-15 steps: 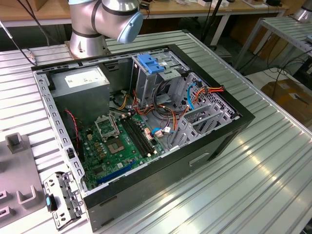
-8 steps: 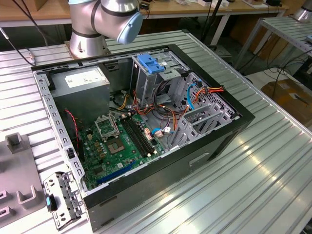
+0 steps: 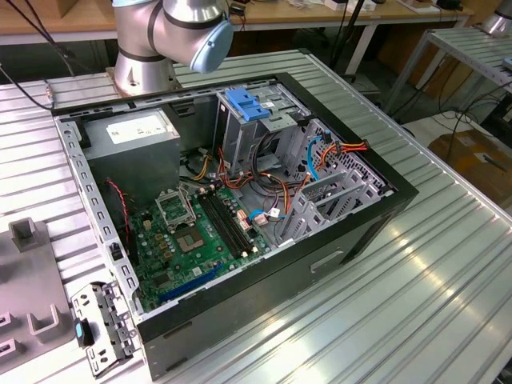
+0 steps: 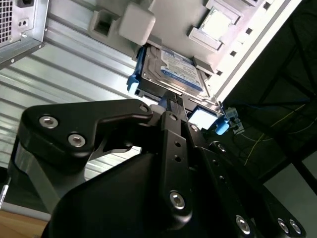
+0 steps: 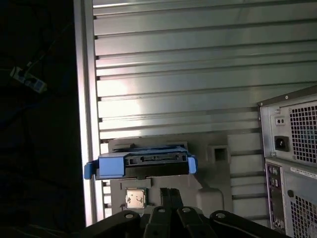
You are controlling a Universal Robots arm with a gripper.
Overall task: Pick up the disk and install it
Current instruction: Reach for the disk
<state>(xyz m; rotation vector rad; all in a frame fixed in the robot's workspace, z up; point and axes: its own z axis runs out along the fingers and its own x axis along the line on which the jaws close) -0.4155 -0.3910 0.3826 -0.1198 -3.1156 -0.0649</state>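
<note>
The disk (image 4: 173, 69) stands on edge, label facing sideways, in a grey moulded fixture (image 4: 168, 20), blue side rails at both ends, outside the computer case (image 5: 292, 163). In the first wrist view the disk (image 5: 141, 164) is seen edge-on, connector side toward the camera, resting on the same fixture (image 5: 218, 166). The fixture sits on the ribbed metal surface (image 5: 198, 74), right at the surface's edge, near the case's rear panel. A square metal-capped chip (image 5: 134, 198) sits in a pocket of the fixture just beside the disk. The gripper (image 4: 171, 103) is black and looks clenched: its two linkage sides meet at the centre in both wrist views, tip close to the disk's near edge. Contact with the disk cannot be told, and the disk's weight rests on the fixture. Exterior view: the computer case (image 3: 400, 192) lies open on its side on the surface (image 3: 416, 320), green motherboard (image 3: 200, 240) in the bottom, grey power supply (image 3: 132, 132) with a white sticker in the far corner toward the exterior view's left, metal drive cage (image 3: 240, 128) with a blue plastic top beside it, orange and blue cables (image 3: 320, 152) near the front bays. Behind the case rises the robot arm (image 3: 172, 32). A loose metal bracket (image 3: 100, 328) with a blue clip lies on the surface at the case's near corner, toward the exterior view's left.
</note>
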